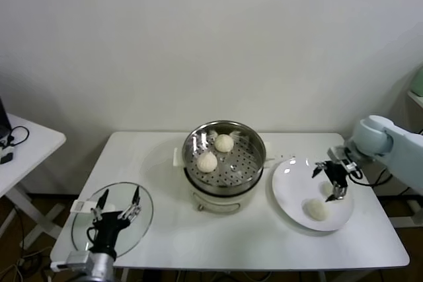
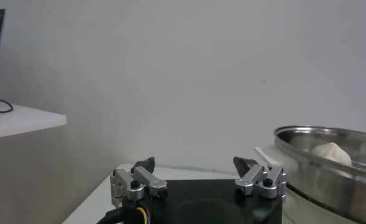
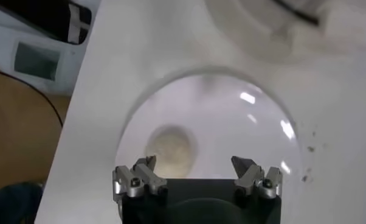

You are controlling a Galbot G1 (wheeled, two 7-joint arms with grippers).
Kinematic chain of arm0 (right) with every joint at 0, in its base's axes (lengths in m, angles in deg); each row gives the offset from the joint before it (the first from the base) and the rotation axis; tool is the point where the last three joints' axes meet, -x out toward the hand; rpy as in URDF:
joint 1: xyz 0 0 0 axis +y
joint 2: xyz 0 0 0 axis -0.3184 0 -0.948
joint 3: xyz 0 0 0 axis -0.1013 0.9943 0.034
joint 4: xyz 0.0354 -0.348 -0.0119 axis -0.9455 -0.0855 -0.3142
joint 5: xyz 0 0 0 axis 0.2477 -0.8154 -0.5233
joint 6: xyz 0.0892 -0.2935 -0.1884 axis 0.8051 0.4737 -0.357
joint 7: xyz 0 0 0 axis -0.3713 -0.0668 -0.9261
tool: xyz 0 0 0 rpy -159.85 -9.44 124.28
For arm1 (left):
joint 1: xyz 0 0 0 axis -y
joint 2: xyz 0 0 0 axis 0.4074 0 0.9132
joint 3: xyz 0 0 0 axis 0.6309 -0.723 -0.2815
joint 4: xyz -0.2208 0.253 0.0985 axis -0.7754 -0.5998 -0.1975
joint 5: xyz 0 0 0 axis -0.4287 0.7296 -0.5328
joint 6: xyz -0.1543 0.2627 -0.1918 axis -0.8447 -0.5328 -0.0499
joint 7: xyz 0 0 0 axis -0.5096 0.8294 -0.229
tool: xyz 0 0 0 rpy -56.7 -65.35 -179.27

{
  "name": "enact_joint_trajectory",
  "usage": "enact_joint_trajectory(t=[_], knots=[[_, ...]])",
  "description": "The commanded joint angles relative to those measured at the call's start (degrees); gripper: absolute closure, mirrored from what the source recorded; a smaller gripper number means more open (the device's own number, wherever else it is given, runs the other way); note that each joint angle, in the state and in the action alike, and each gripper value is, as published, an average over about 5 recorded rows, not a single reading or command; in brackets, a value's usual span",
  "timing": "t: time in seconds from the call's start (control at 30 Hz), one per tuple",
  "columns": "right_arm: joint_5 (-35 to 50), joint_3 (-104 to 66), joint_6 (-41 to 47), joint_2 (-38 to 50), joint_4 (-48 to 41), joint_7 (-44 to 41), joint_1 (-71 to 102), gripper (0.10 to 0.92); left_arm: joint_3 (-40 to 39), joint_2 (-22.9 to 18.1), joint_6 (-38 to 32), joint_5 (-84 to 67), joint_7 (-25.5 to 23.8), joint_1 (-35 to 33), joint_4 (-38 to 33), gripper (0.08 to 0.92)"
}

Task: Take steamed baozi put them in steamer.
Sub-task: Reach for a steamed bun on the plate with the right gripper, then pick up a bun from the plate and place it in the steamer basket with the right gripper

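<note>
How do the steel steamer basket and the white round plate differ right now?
The shiny perforated stainless-steel steamer basket is deep-walled and sits raised on a white cooker base; the white round plate is flat on the table. The basket holds two cream-white buns; on the plate, one bun lies clear and another shows behind the open right gripper above it. Both are round.

Right tool (image 3: pixel 196 163): black body, two silver fingers (image 3: pixel 137 178) spread wide, nothing between them. Below it, round white glossy plate (image 3: pixel 231 122) on white desk (image 3: pixel 128 55). One small round cream-white steamed bun (image 3: pixel 169 148) lies on the plate, toward 8 o'clock of its centre, just beyond one fingertip, not touched.
</note>
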Motion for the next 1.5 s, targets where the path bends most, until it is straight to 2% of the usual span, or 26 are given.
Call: enact_joint_trajectory(t=[0.03,0.5,1.13,1.33,1.5], knots=[[-6.2,-6.0,-1.4,-0.4,-3.7,0.7,8.7,0.203,-0.4,-0.6,-0.1,1.3,-0.2,0.2,0.4,0.177],[-6.2,-5.1,-1.7,-6.1,-6.4,2.5,10.7,0.203,0.1,-0.7,0.2,1.5,-0.2,0.3,0.7,0.177],[-5.9,-3.3,-1.7,-8.0,-8.3,2.3,9.8,0.208,-0.2,-0.6,0.8,1.7,-0.2,1.4,1.6,0.177],[-5.5,-2.5,-1.7,-7.8,-8.2,2.3,8.7,0.323,-0.1,-0.6,0.8,1.7,-0.2,1.5,1.6,0.177],[-4.6,-1.4,-1.6,-7.3,-7.8,2.2,7.0,0.346,-0.2,-0.6,0.8,1.6,-0.2,1.4,1.6,0.177]])
